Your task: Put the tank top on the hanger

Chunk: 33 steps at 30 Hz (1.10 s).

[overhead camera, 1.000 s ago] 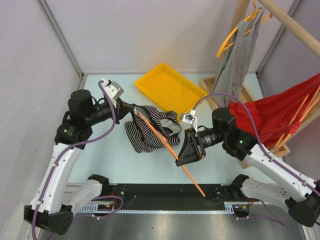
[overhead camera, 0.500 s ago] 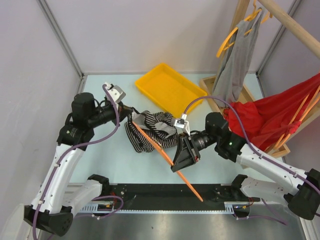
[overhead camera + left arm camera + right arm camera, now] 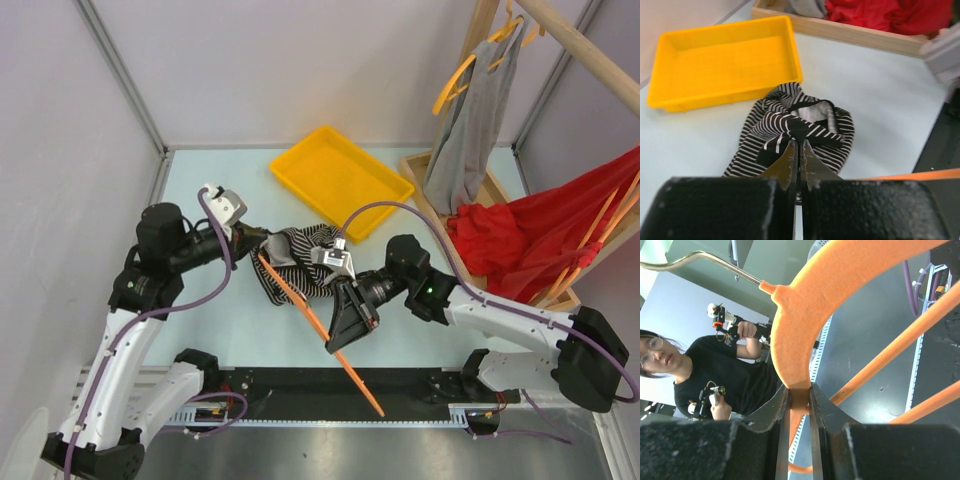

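Note:
The striped tank top (image 3: 300, 258) lies bunched at mid-table, just in front of the yellow tray. My left gripper (image 3: 262, 240) is shut on its left edge; in the left wrist view the closed gripper (image 3: 798, 143) pinches a dark strap of the tank top (image 3: 767, 127). My right gripper (image 3: 345, 322) is shut on the orange hanger (image 3: 300, 300). The hanger slants from the garment's left side down to the black rail. In the right wrist view the gripper (image 3: 799, 396) clamps the hanger's thick curved neck (image 3: 805, 305), with the silver hook (image 3: 690, 257) pointing up and left.
The yellow tray (image 3: 340, 180) sits behind the garment. A wooden rack at the right carries a grey garment (image 3: 470, 120) on an orange hanger and a big red cloth (image 3: 560, 230). A black rail (image 3: 300, 392) runs along the near edge. Walls close the left side and the back.
My right arm has carried the hanger leftward, closer to the tank top and my left gripper. The tank top is bunched tighter. Both grips are unchanged.

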Each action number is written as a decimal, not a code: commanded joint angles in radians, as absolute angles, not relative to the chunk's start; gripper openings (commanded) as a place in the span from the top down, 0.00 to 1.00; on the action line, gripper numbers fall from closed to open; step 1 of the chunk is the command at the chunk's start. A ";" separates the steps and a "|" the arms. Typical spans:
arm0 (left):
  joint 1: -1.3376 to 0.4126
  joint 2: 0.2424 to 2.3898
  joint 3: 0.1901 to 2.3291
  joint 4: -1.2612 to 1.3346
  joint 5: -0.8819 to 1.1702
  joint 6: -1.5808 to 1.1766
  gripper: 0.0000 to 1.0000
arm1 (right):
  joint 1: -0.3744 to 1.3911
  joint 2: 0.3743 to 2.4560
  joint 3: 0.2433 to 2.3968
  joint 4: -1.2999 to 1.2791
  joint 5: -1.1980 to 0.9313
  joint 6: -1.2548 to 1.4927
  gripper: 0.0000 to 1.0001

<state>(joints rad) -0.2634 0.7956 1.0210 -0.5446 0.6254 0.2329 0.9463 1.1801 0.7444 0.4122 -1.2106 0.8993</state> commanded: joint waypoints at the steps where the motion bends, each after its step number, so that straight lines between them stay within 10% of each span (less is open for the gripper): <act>1: -0.258 0.770 1.037 -0.537 0.824 0.192 1.00 | 0.948 1.210 0.767 0.508 -1.249 0.888 0.88; 11: -0.258 0.729 1.049 -0.597 0.871 0.189 1.00 | 0.764 1.158 0.880 0.149 -1.230 0.608 0.90; 33: -0.295 0.856 1.148 -0.568 0.975 0.202 1.00 | 0.805 1.221 0.864 0.414 -1.281 0.742 0.91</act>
<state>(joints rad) -0.2783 0.8886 1.1461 -0.5900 0.8799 0.1932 0.8265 1.2346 0.8448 0.3077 -1.2446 0.7162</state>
